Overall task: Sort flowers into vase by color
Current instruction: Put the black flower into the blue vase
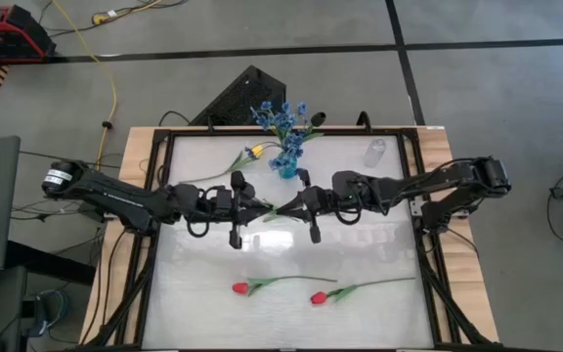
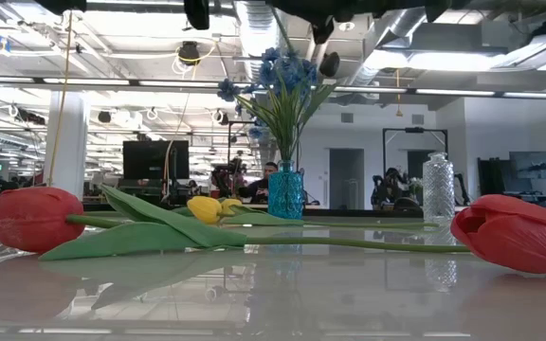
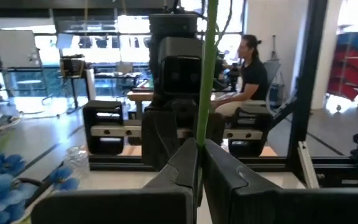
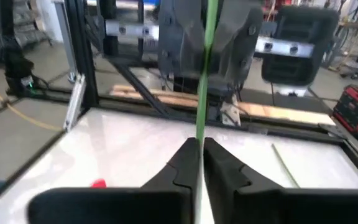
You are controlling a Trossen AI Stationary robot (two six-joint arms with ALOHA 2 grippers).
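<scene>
Red tulips lie on bench near edge. Left tool and right tool both clamp one green stem mid-bench; blue sprays stand in blue vase.

High view straight down, low view level across table (shared); wrists forward

Both arms are dark, near-black, built of blocky jointed segments with black cables looping beside them. The left arm ends at its base in a round black cap bearing a label (too small to read). The left gripper and right gripper have matte black, wedge-shaped fingers.
</scene>
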